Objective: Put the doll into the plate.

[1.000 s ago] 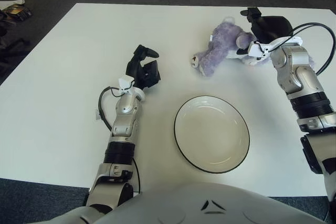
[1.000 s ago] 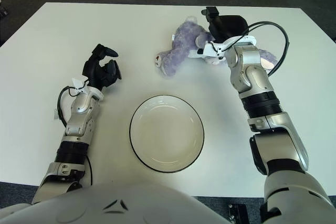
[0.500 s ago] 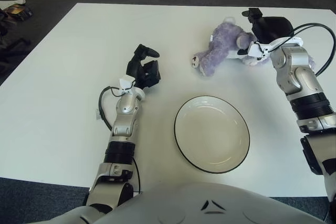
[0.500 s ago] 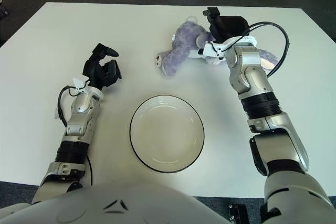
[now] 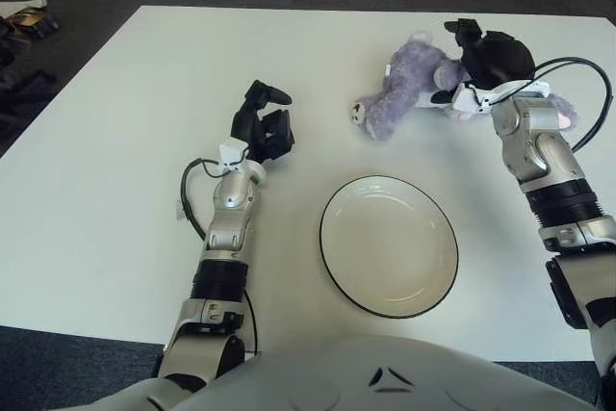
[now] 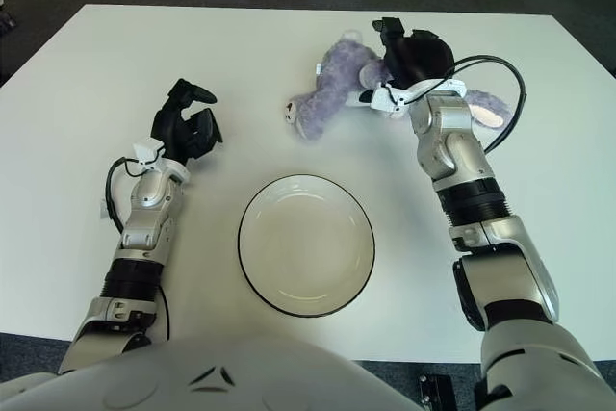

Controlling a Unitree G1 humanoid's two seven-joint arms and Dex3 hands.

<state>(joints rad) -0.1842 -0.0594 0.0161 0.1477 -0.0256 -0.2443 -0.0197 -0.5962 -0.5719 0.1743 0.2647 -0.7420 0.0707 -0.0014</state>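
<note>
Right hand point(image 5: 484, 53): at the tabletop's far right, on the doll's middle, fingers curled over it; a full grasp cannot be told.
Right arm: reaches forward from the near right edge, forearm sloping inward, wrist bent over the toy.
Doll point(image 5: 409, 84): purple plush lying on its side beyond the plate, head toward the left.
Handling: likely light, soft and squashy, not fragile; the thick torso is the best hold, limbs would flop.
Plate point(image 5: 332, 257): white, dark-rimmed, near centre, nothing in it.
Left hand point(image 5: 265, 127): idle, left of the plate, fingers curled, holding nothing.
Tabletop point(image 5: 115, 141): white.
</note>
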